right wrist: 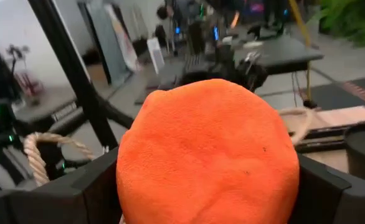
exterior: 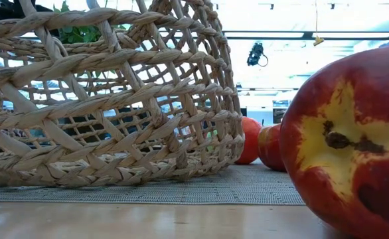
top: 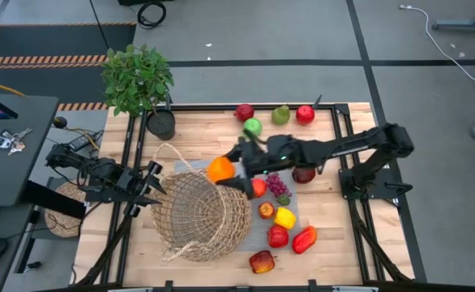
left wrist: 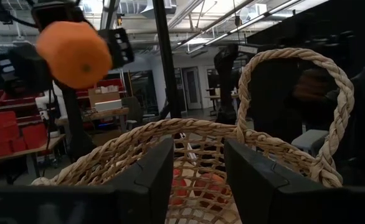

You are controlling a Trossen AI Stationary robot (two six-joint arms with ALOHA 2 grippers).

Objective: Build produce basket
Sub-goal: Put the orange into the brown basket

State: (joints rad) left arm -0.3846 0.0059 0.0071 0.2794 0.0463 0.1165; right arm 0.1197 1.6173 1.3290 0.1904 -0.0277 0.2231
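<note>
The tan wicker basket (top: 201,215) lies tilted on a grey mat, and its mouth faces my left gripper (top: 155,183). That gripper is open at the basket's left rim, and the rim and a looped handle (left wrist: 294,106) stand just beyond its fingers (left wrist: 151,177). My right gripper (top: 231,169) is shut on an orange (top: 220,169) above the basket's far right rim. The orange also shows in the left wrist view (left wrist: 75,54). Other produce lies on the mat and table: purple grapes (top: 278,185), a yellow piece (top: 284,217), a red pepper (top: 305,239) and a peach (top: 262,261). My left gripper is open at the basket's rim (left wrist: 198,127); I cannot tell whether it touches it. My right gripper pinches the orange by its two opposite sides (right wrist: 129,180) between its two fingers. The fingers come from the table's right side. The orange is lifted clear, above the basket.
Red apples (top: 244,111) (top: 305,113), a green pear (top: 280,114) and a green apple (top: 253,126) lie at the far side. A potted plant (top: 138,79) stands at the far left corner. A flat woven disc (top: 63,207) lies off the table's left.
</note>
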